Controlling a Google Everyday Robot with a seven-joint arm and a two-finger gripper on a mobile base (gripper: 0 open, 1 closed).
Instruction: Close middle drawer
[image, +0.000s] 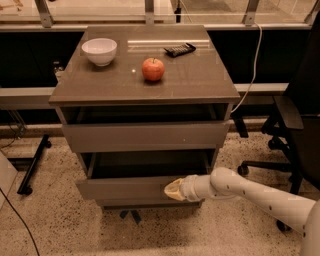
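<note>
The middle drawer (125, 190) is the second grey-brown front from the top and stands pulled out from the cabinet, its dark box open above the panel. My gripper (172, 190) is at the right part of this front, its pale tip against the panel. Its fingers are partly open with nothing held. The white arm (250, 192) comes in from the lower right. The top drawer (145, 136) also stands out a little from the cabinet.
On the cabinet top (200, 80) stand a white bowl (99, 50), a red apple (153, 69) and a black remote (180, 49). A dark office chair (295, 130) is at the right. A stand leg (32, 167) is on the floor at the left.
</note>
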